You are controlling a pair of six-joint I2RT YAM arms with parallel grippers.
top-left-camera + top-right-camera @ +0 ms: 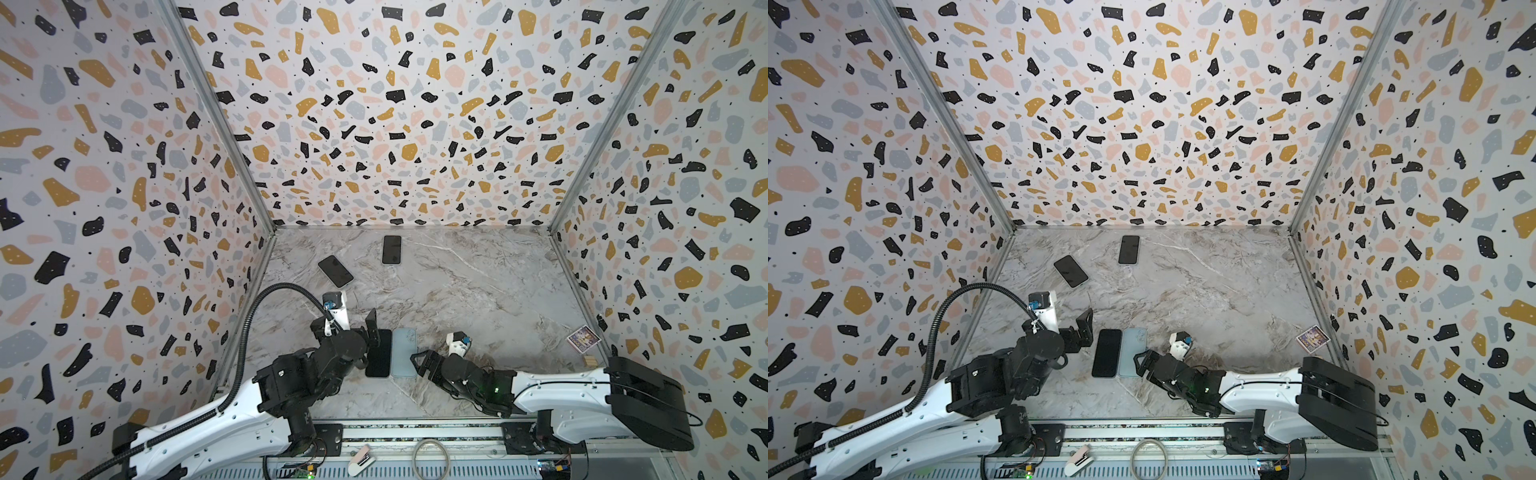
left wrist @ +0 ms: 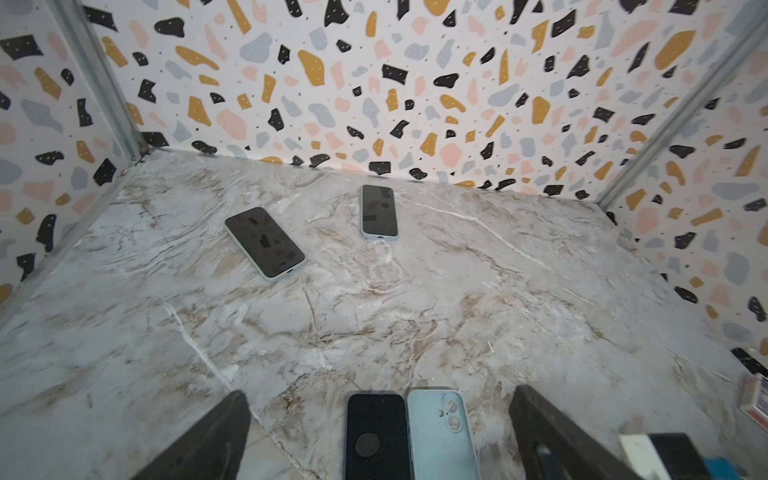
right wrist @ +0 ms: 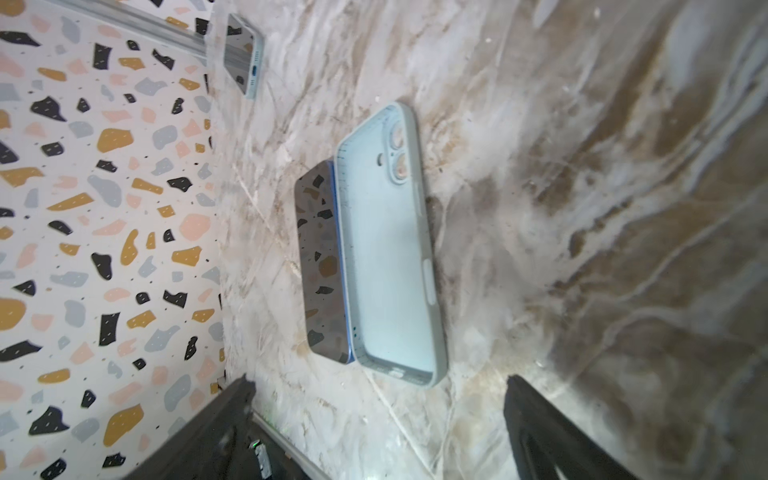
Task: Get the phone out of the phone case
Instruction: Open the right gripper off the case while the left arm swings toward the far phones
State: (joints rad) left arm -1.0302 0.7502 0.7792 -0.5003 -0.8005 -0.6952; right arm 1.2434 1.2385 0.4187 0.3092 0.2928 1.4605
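Marble tabletop (image 1: 478, 291) in a terrazzo-walled booth, and the job looks basically done. Left gripper (image 1: 1084, 328) and right gripper (image 1: 417, 365) both hang spread wide and empty either side, probably to clear the pieces. Bare black phone (image 1: 378, 353) lies flat, touching its empty pale-blue phone case (image 1: 404, 352). Two cased phones (image 1: 336, 271) sit further back.

Phone (image 1: 378, 353) left of case (image 1: 404, 352) — seemingly touching.
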